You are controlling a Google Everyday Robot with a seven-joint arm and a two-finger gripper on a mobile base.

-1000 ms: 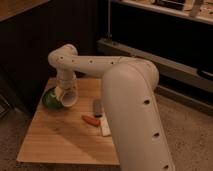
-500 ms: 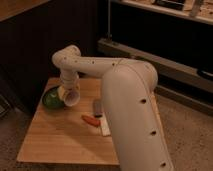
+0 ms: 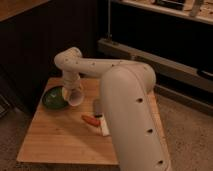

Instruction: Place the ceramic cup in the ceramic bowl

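Compared with the view of a second ago, you see the arm [image 3: 127, 105] drawn slightly back from the far left corner of the table [image 3: 60, 142], so that its wrist end now hangs a little nearer the middle of the table and overlaps the bowl [image 3: 53, 98] less. The bowl, the small items and the table lie as they did before.

The gripper [image 3: 71, 90] sits at the end of the pale arm, below the bent wrist, above the left rear part of the table. It is open: you can see the whitish end of the wrist, its round face toward you and downward. You cannot make out the separate fingers against the wrist end.

The green bowl rests on the table at its left rear corner, just beside the wrist end on its left. The wrist end's edge overlaps the bowl's right rim in this view; whether they touch cannot be told. The cup is not inside the bowl.

Near the table's middle you see a small orange-red object [image 3: 90, 120], lying flat, with a white item [image 3: 104, 127] just beside it and a grey item [image 3: 97, 106] behind, both partly hidden by the arm.
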